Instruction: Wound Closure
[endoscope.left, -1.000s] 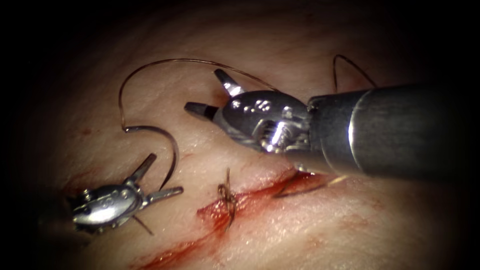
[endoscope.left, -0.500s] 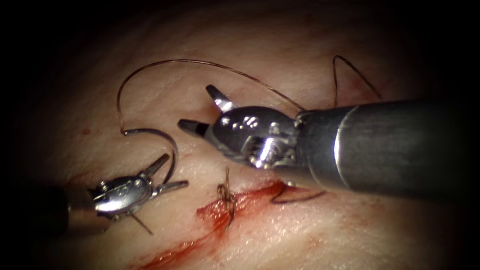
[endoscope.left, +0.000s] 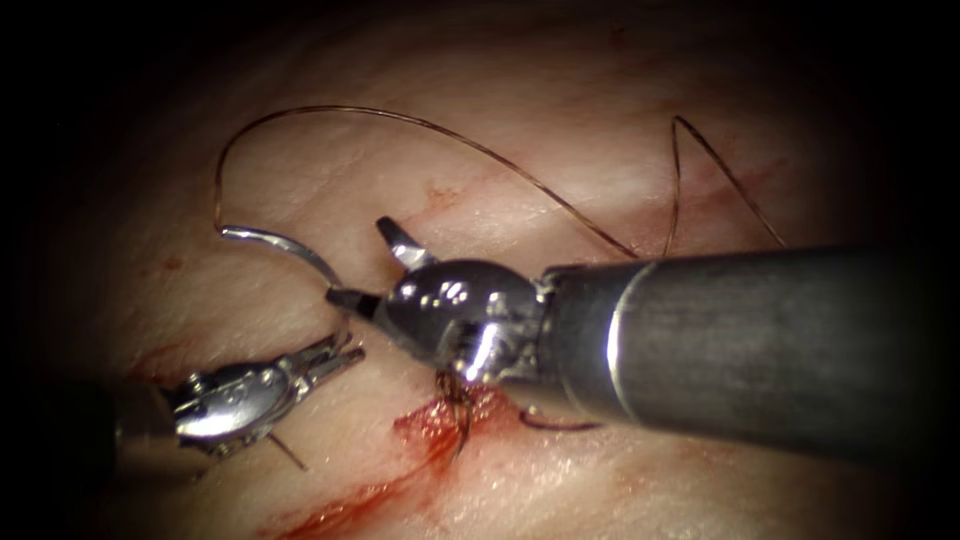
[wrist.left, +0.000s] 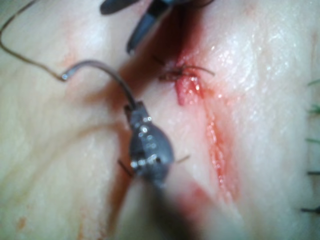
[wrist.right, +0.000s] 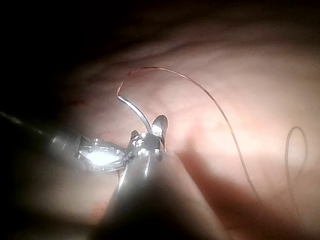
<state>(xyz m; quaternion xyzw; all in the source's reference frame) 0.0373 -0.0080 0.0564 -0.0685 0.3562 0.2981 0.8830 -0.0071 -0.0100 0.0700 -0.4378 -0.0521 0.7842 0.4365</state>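
The left end effector (endoscope.left: 335, 358) was clamped on the needle (endoscope.left: 285, 247) near its pointed end, left of the cut (endoscope.left: 440, 435). The needle arched up free of the tissue (endoscope.left: 560, 120), its swaged end joined to the thread (endoscope.left: 440, 128). The right end effector (endoscope.left: 372, 262) stood with jaws apart and held nothing, its lower jaw just beside the needle's curve.

The likeliest trouble looked to be a poor grip: the left tool held the needle close to one end, so the curve could twist or slip if the open jaws nudged it before closing squarely. The thread's long slack loop, lying near the right shaft, could snag on the tool. The tied stitch (endoscope.left: 455, 390) sat under the right tool's wrist, and pressure there might strain it.

Counted: two tools, one needle, one thread running from it, one knotted stitch with short ends, and one cut lined with red fluid (endoscope.left: 350, 500).
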